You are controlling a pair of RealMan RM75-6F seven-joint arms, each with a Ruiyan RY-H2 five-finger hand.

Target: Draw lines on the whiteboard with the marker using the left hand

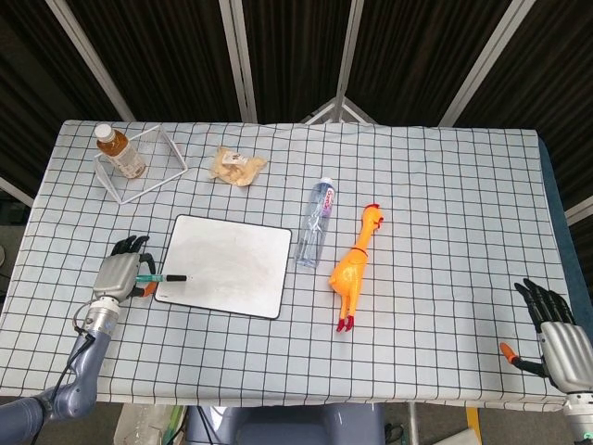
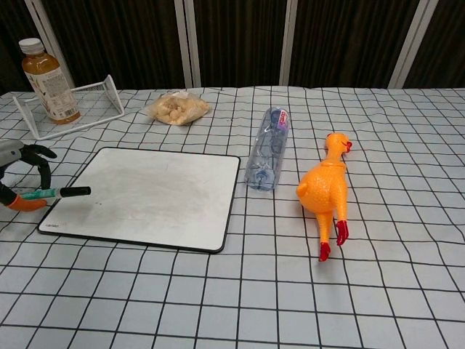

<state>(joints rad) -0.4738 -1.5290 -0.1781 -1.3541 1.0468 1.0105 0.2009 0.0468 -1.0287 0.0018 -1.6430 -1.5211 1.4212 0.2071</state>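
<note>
A white whiteboard [image 1: 225, 264] [image 2: 149, 195] with a black rim lies flat on the checkered cloth, left of centre. My left hand [image 1: 120, 274] [image 2: 20, 178] sits just off the board's left edge and holds a green marker [image 1: 160, 277] [image 2: 54, 193] with a black cap. The marker points right, its capped end over the board's left margin. It looks lifted a little off the surface. My right hand [image 1: 554, 338] is held open above the table's near right corner, holding nothing.
A clear plastic bottle [image 1: 316, 222] [image 2: 268, 148] lies right of the board, with a yellow rubber chicken [image 1: 357, 266] [image 2: 324, 188] to the right of it. At the back left stand a tea bottle [image 1: 118, 150] [image 2: 48, 70], a white wire rack [image 1: 148, 162] and a snack bag [image 1: 237, 166] [image 2: 177, 107].
</note>
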